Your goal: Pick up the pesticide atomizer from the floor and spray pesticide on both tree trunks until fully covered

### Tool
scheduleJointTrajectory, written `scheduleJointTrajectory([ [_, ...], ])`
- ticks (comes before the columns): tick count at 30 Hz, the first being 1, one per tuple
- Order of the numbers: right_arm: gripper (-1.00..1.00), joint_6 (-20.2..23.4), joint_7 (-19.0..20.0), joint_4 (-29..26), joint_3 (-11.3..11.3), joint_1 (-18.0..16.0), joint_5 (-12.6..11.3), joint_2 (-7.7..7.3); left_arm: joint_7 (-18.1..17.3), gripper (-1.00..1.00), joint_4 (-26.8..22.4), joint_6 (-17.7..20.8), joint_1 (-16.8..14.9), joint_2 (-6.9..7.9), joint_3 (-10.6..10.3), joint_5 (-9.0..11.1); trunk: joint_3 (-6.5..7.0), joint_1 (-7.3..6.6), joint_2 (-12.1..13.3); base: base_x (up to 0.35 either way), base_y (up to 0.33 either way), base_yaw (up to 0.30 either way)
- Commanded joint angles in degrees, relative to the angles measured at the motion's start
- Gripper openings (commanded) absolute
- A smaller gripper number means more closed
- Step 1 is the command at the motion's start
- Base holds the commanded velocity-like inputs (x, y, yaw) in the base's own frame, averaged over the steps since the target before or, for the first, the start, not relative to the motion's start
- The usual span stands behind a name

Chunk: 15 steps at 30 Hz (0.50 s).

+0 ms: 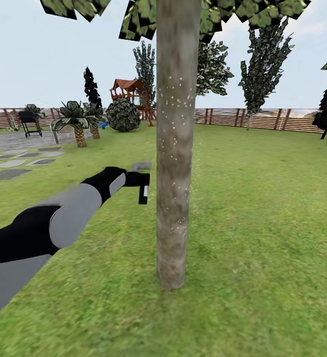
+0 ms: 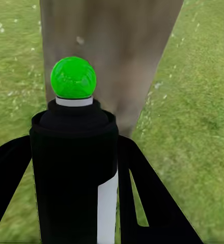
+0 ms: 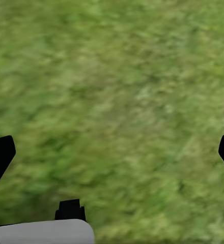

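Count from my head camera: one thick trunk (image 1: 176,148) close in front, speckled white. One atomizer (image 1: 142,184) in my left gripper (image 1: 132,178). Three short palms (image 1: 76,119) at left. One round shrub (image 1: 123,114). One play tower (image 1: 131,91). One grill (image 1: 29,122). At least four narrow dark trees (image 1: 262,64) by one slat fence (image 1: 262,119).

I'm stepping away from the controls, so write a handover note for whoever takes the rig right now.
Left gripper: shut on the black pesticide atomizer with white label and green spot, held beside the thick grey-brown tree trunk, nozzle end towards it.
Right gripper: open, fingers spread over the green lawn, holding nothing.
Done: atomizer picked up; white droplet specks dot this trunk.
Left: judge whether this trunk is fully covered, then spray the second tree.
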Motion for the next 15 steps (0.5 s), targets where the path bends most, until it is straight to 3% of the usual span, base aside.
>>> scheduleJointTrajectory([
  [1,1.00,0.0,0.0,0.0,0.0,0.0,0.0,0.00,0.0,-1.00,0.0,-1.2,2.0,0.01,0.3,0.1,0.01,0.00,0.0,0.000,0.000,0.000],
  [6,1.00,0.0,0.0,0.0,0.0,0.0,0.0,0.00,0.2,-1.00,-0.1,-3.5,7.4,0.51,0.2,0.1,0.01,0.00,0.0,0.000,0.000,0.000],
  [12,1.00,0.0,0.0,0.0,0.0,0.0,0.0,0.00,0.0,-1.00,-1.3,-3.6,8.4,-0.38,-0.4,0.4,0.01,0.00,0.0,0.000,0.000,0.000],
  [14,1.00,0.0,0.0,0.0,0.0,0.0,0.0,0.00,0.0,-1.00,-8.7,-1.9,8.4,-1.23,-0.7,0.5,0.01,0.00,0.0,0.000,0.000,0.000],
  [15,1.00,0.0,0.0,0.0,0.0,0.0,0.0,0.00,0.0,-1.00,-13.7,2.0,8.4,-1.35,-0.8,0.6,0.01,0.00,0.0,0.000,0.000,0.000],
])
